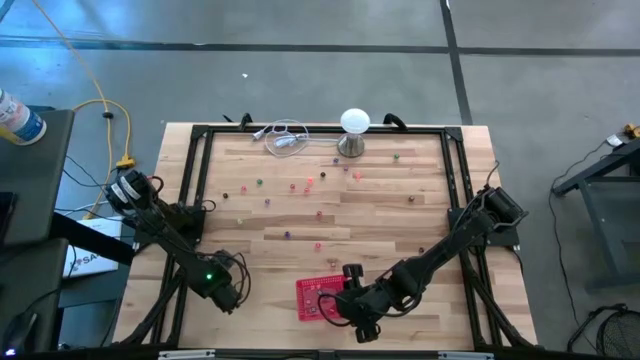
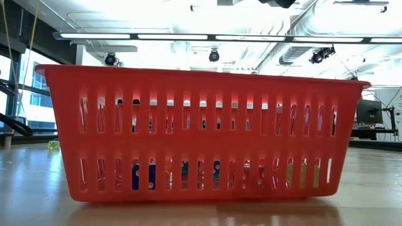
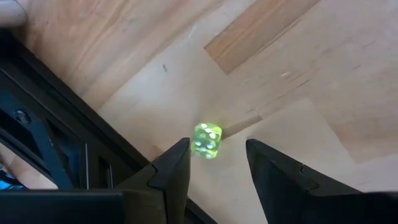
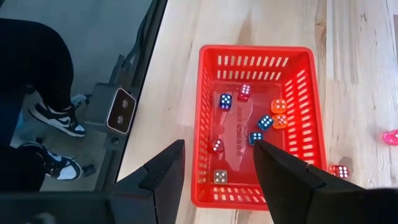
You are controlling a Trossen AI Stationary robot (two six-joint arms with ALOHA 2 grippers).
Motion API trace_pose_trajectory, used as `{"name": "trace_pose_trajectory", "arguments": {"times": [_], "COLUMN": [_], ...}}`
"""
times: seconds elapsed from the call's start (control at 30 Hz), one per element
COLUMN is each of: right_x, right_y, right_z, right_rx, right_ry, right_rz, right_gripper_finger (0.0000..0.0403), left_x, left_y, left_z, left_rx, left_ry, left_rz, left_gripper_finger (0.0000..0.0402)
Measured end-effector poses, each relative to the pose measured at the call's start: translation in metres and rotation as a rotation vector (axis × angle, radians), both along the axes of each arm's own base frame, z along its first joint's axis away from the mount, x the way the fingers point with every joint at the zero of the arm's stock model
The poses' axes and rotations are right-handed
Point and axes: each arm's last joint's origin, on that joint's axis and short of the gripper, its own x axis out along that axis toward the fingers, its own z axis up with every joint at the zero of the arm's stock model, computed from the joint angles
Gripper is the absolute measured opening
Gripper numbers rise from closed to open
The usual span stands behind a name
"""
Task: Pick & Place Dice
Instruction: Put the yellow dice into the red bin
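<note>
From above, the wooden table [image 1: 330, 215] is ringed by a black frame [image 1: 195, 170], the only barrier along its edges. At twelve o'clock stand a white ball-topped stand [image 1: 353, 130] and a coil of white cable [image 1: 285, 138], blocking that strip. The middle carries only scattered dice [image 1: 300, 187], lying low and well apart, so a gripper can pass over them. At six o'clock the red basket [image 1: 318, 296] fills the near edge, with the right gripper [image 1: 352, 305] above it. The left gripper [image 1: 228, 292] holds the seven o'clock corner, close against the frame rail.
</note>
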Motion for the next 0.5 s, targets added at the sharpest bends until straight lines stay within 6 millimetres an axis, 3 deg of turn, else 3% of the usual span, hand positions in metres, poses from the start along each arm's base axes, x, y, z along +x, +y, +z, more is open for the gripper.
{"name": "trace_pose_trajectory", "arguments": {"times": [0.27, 0.5], "right_x": [0.0002, 0.0004], "right_y": [0.0001, 0.0003], "right_z": [0.0002, 0.0004], "right_rx": [0.002, 0.004], "right_ry": [-0.003, -0.006], "right_rz": [0.000, 0.000], "right_gripper_finger": [0.0181, 0.0181], "left_x": [0.0016, 0.0024], "left_y": [-0.0003, 0.0002], "left_z": [-0.0004, -0.0006], "left_rx": [0.014, 0.029], "left_ry": [-0.043, -0.062], "left_rz": [-0.034, -0.037], "left_gripper_finger": [0.0110, 0.0098]}}
